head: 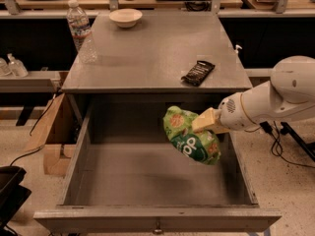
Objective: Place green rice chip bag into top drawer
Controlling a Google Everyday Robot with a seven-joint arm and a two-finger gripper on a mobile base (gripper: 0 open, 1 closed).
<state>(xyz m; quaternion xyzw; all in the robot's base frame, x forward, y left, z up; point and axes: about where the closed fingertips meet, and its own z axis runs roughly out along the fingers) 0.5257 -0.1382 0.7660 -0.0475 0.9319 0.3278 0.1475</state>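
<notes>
- One bag is leaving my grasp: the green rice chip bag (pixel 189 144) hangs in the air over the right half of the open top drawer (pixel 123 181). It is above the drawer's bare floor and, as far as I can see, touches neither wall.
- My fingers (pixel 205 121) are opening at the bag's upper right edge. They reach in from the right, above the drawer's right wall, and most of the bag dangles below and to the left of my fingertips.
- My fingertips sit at the margin of a crinkled, slick film, so I judge the bag could slide out as they open. It would probably drop inside the drawer, but it might land propped against the right wall.
- My arm crosses over that wall, so lowering straight down could knock my wrist on its rim. I would go down only a little, keeping toward the drawer's middle.
- The bag looks puffy. If it ends up standing tall or leaning on a wall, it may catch under the counter (pixel 147 53) edge when the drawer is pushed shut, so it should lie flat on the floor.
- A small black packet (pixel 198 73) lies near the counter's front right edge, close behind my arm. A careless pull-back could sweep it off.
- The bowl (pixel 125 17) and water bottle (pixel 81 31) stand well apart at the far end, out of harm's way.
</notes>
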